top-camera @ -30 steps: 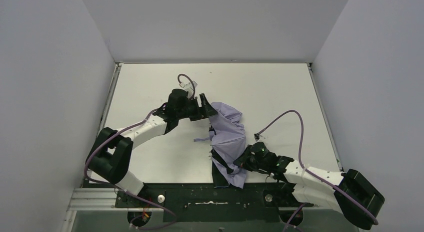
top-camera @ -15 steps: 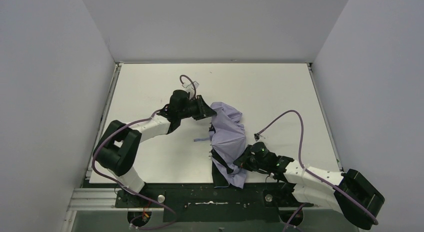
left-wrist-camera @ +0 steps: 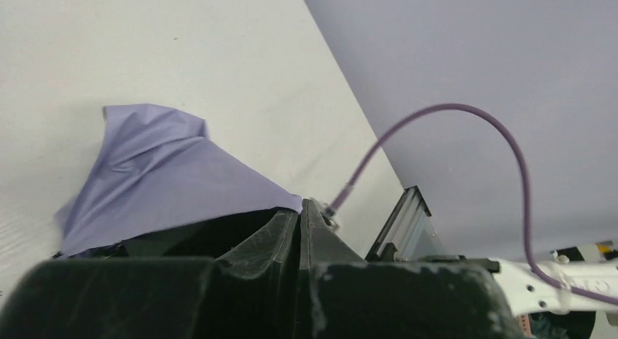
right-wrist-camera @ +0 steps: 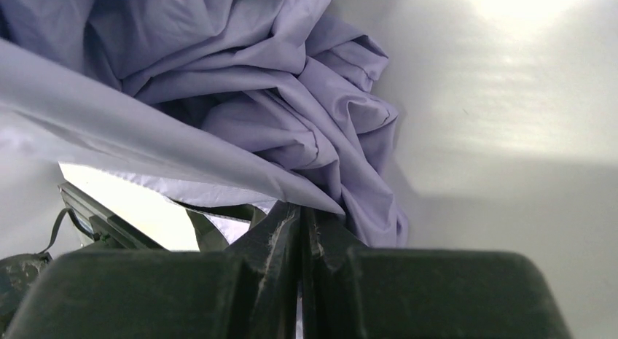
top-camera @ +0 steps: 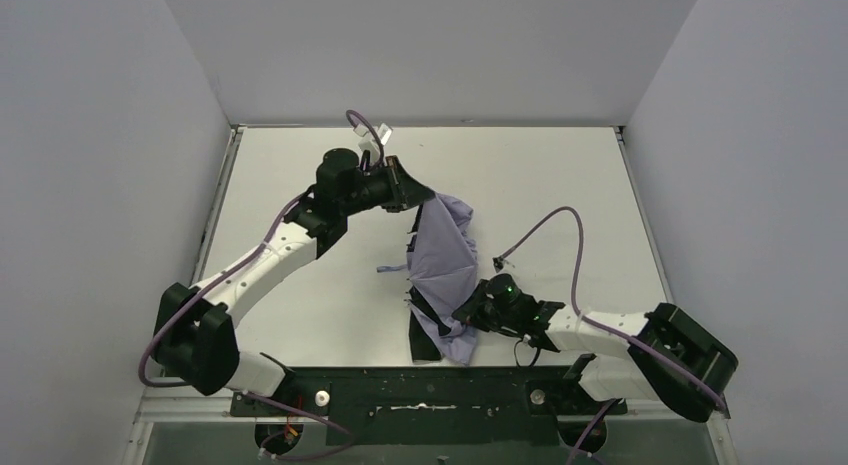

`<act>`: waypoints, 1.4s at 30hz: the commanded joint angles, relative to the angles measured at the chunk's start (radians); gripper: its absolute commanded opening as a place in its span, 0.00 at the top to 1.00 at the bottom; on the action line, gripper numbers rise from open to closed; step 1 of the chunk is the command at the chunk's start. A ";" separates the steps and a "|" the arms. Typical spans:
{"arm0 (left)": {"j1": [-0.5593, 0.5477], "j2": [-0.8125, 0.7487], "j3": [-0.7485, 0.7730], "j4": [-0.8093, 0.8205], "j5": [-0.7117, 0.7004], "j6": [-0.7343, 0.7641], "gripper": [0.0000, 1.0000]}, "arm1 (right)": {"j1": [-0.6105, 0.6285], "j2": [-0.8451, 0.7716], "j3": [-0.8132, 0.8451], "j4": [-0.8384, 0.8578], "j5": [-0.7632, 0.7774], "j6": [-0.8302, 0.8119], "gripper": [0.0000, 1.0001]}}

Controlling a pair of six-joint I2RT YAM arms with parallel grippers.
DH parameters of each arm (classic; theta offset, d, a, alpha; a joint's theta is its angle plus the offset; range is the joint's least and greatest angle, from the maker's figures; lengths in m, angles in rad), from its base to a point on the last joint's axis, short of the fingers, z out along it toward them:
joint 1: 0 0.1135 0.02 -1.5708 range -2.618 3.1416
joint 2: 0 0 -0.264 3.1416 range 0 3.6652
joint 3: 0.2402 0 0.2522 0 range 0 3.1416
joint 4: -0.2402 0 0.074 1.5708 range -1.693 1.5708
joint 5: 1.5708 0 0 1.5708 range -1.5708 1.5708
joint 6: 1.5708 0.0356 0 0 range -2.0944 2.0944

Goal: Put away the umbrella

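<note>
Since the tabletop (top-camera: 560, 185) carries the umbrella (top-camera: 440, 260) as a slack lavender heap reaching from its middle toward the near edge, we read the long axis as running near edge to far edge, between our two arms. Our left gripper (top-camera: 412, 198) pinches the far fabric corner, jaws closed tight; our right gripper (top-camera: 468, 313) clamps a fold at the near end. Both touch it, so neither is nearer. Handle and shaft are buried under cloth; a black cloth panel, we think, shows by the near edge.
</note>
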State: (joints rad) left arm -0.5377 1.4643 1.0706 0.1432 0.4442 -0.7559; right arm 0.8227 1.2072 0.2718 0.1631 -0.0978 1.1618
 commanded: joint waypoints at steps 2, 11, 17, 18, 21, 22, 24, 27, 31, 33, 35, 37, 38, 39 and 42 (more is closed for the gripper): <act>-0.045 -0.145 0.090 -0.200 -0.009 0.093 1.00 | 0.007 0.149 0.073 0.066 0.073 -0.056 1.00; -0.229 -0.335 -0.113 -0.246 -0.209 0.084 1.00 | 0.076 0.172 0.151 0.132 0.066 -0.107 1.00; -0.333 -0.405 -0.303 -0.094 -0.304 0.004 1.00 | 0.149 -0.076 0.145 -0.093 0.207 -0.109 0.84; -0.355 -0.409 -0.323 -0.071 -0.311 -0.004 1.00 | 0.151 -0.130 0.144 -0.143 0.227 -0.106 0.83; -0.383 -0.407 -0.363 -0.027 -0.307 -0.014 1.00 | 0.166 -0.287 0.165 -0.363 0.296 -0.120 0.83; -0.390 -0.406 -0.369 -0.024 -0.308 -0.012 1.00 | 0.169 -0.334 0.177 -0.420 0.317 -0.126 0.83; -0.403 -0.404 -0.383 -0.012 -0.310 -0.009 1.00 | 0.169 -0.416 0.200 -0.522 0.349 -0.135 0.84; -0.437 -0.396 -0.408 0.010 -0.315 -0.010 1.00 | 0.167 -0.496 0.237 -0.605 0.384 -0.151 0.90; -0.510 -0.380 -0.474 0.044 -0.355 -0.007 1.00 | 0.165 -0.490 0.310 -0.624 0.390 -0.187 0.96; -0.548 -0.371 -0.529 0.089 -0.387 -0.022 1.00 | 0.166 -0.451 0.352 -0.610 0.376 -0.202 0.98; -0.587 -0.359 -0.588 0.142 -0.421 -0.046 1.00 | 0.165 -0.418 0.386 -0.575 0.356 -0.209 1.00; -0.623 -0.342 -0.643 0.205 -0.456 -0.069 1.00 | 0.164 -0.383 0.404 -0.532 0.332 -0.210 1.00; -0.640 -0.325 -0.667 0.233 -0.474 -0.079 1.00 | 0.162 -0.362 0.412 -0.512 0.316 -0.208 1.00; -0.653 -0.309 -0.685 0.259 -0.491 -0.087 1.00 | 0.161 -0.339 0.419 -0.495 0.301 -0.206 1.00; -0.681 -0.256 -0.719 0.311 -0.510 -0.104 1.00 | 0.155 -0.274 0.416 -0.427 0.258 -0.189 1.00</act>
State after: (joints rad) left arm -1.1854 1.1637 0.3744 0.2787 -0.0078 -0.8169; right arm 0.9825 0.8719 0.6556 -0.3794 0.2031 0.9752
